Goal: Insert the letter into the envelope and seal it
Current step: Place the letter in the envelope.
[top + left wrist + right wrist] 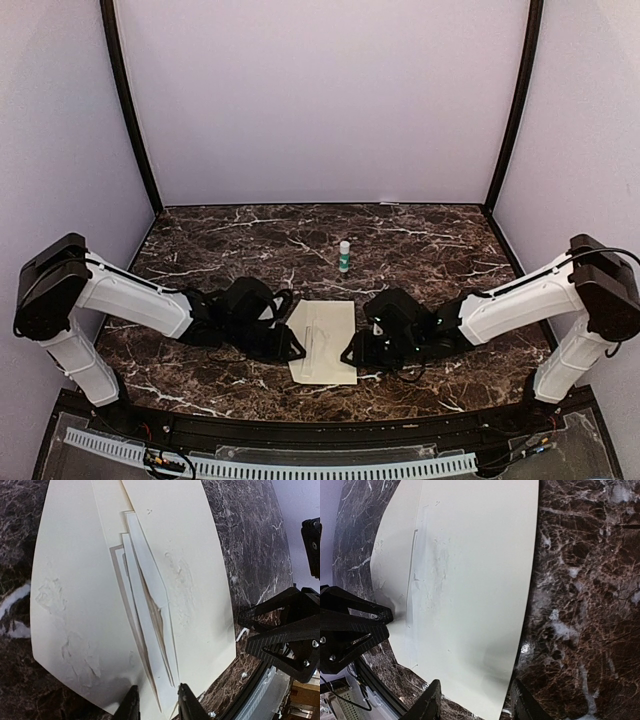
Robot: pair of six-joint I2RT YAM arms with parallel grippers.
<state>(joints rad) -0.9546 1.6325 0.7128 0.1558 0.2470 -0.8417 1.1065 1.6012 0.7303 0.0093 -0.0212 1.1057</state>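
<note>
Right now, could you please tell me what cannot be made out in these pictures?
Small bottle: top view, too small to read or identify.
Letter: left wrist view, mostly hidden inside the envelope; how far in is unclear.
Letter: right wrist view, hidden by the envelope's face.
Left tool and right tool: whether the fingertips touch paper is cut off by each wrist view's bottom edge.

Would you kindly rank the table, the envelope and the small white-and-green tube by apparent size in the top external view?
Largest to smallest:
1. table
2. envelope
3. white-and-green tube
No two look alike in size.
</note>
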